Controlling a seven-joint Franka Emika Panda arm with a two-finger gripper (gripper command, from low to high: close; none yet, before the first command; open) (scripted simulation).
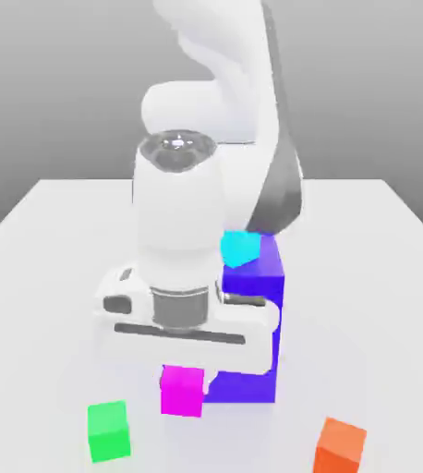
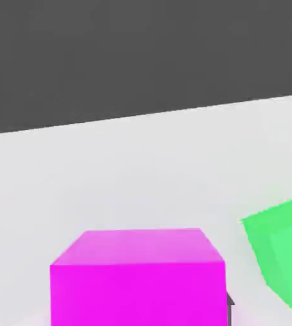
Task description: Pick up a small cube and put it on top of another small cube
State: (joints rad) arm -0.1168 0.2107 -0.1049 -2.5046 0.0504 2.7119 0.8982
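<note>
Worktop point(image 1: 58, 222) carries the big blue-violet block point(image 1: 257, 319); the claw point(image 1: 183, 369) hangs just in front of it, clenched on the small cube point(image 1: 182, 391). Green cube point(image 1: 109, 430) sits near the block's front: raise straight, centre over it, lower slowly.

We see the small cube point(image 1: 181, 391) just beside the big block point(image 1: 252, 323), at its exterior-view left. Another cube point(image 1: 109, 431) sits farther left on the worktop point(image 1: 49, 240). A third cube point(image 1: 339, 446) lies right.
</note>
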